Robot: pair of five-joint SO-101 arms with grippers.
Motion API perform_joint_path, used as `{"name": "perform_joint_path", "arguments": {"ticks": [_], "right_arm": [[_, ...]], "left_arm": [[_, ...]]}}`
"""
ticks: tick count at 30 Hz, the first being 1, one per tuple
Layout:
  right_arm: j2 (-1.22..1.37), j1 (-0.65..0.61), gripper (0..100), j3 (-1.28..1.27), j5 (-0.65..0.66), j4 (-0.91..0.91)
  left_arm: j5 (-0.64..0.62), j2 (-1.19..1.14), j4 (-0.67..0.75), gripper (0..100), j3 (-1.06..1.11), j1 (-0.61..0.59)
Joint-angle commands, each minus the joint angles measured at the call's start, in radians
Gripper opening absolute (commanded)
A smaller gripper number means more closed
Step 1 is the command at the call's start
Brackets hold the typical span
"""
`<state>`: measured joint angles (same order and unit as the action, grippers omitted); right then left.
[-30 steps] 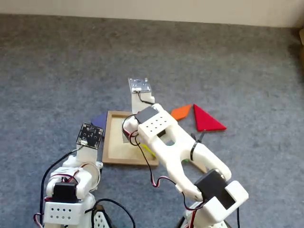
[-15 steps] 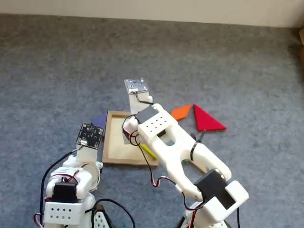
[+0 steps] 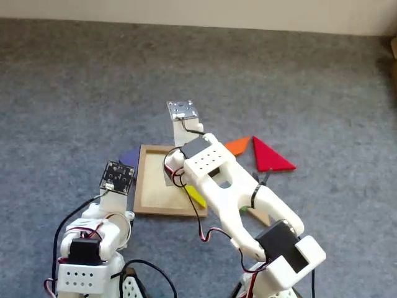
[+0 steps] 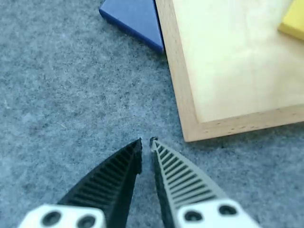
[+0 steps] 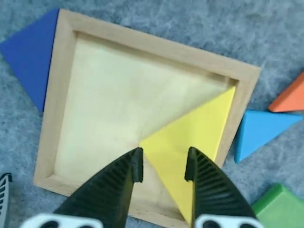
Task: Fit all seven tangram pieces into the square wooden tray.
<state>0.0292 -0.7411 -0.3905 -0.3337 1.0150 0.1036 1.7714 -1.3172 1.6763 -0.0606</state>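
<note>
The square wooden tray (image 5: 154, 46) lies on the carpet with a yellow triangle (image 5: 199, 130) flat along its right side. My right gripper (image 5: 164, 164) hovers open just over that triangle's inner point, nothing between its fingers. In the high view the right arm covers the tray's (image 3: 149, 197) right half, with a bit of the yellow triangle (image 3: 197, 197) showing beside it. My left gripper (image 4: 146, 141) is shut and empty, low over the carpet beside the tray's (image 4: 190, 118) near left corner. A dark blue triangle (image 4: 135, 16) touches the tray's left outer edge.
Outside the tray's right side lie a light blue triangle (image 5: 256, 130), an orange piece (image 3: 237, 146), a red triangle (image 3: 270, 156) and a green piece (image 5: 280, 206). Open carpet stretches all around.
The right arm's wrist swung slightly left, then back right, and more of the yellow triangle now shows beside it. The left arm has stayed still.
</note>
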Motion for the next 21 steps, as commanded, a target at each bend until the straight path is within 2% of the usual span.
{"name": "perform_joint_path", "arguments": {"ticks": [1, 11, 21], "right_arm": [[-0.015, 0.013, 14.2, -0.007, 0.011, 0.001], [0.067, -0.015, 14.2, -0.035, 0.011, -0.051], [0.130, -0.008, 14.2, 0.010, 0.009, -0.024]], "left_arm": [[0.000, 0.042, -0.009, 5, 0.021, -0.013], [0.000, 0.042, -0.009, 5, 0.021, -0.013], [0.000, 0.042, -0.009, 5, 0.021, -0.013]]}}
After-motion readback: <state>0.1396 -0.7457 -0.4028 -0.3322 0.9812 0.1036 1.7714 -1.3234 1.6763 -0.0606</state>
